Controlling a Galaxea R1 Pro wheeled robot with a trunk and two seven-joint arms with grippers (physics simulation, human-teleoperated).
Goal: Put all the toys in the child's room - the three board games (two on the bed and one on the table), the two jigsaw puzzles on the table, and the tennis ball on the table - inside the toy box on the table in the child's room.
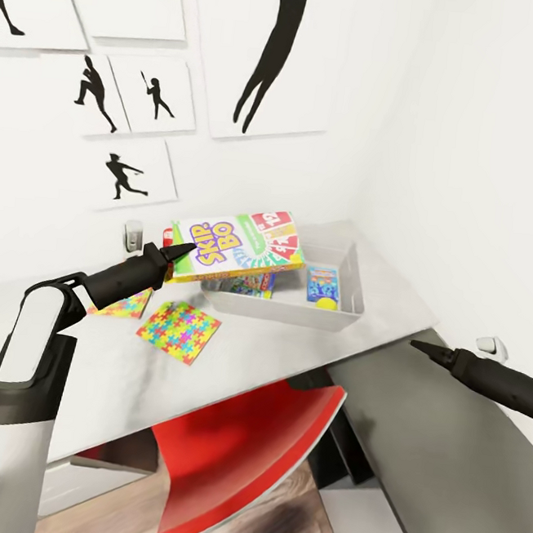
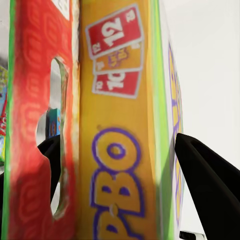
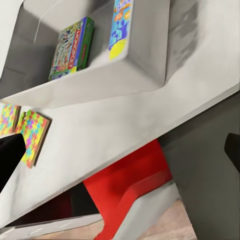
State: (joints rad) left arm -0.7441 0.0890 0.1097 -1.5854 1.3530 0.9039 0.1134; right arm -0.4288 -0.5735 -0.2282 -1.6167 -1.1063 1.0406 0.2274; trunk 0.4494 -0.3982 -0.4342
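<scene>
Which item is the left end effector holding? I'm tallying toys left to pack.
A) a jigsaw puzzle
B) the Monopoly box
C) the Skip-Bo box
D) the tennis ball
C: the left end effector grips the Skip-Bo box by its edge, above the toy box.

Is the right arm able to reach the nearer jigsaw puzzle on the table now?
Probably yes. The right gripper holds nothing and hangs over the dark side cabinet. The puzzle lies flat on bare table with nothing between them, though the arm must stretch across.

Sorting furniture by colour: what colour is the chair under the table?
Red chair, clearest in the head view.
</scene>
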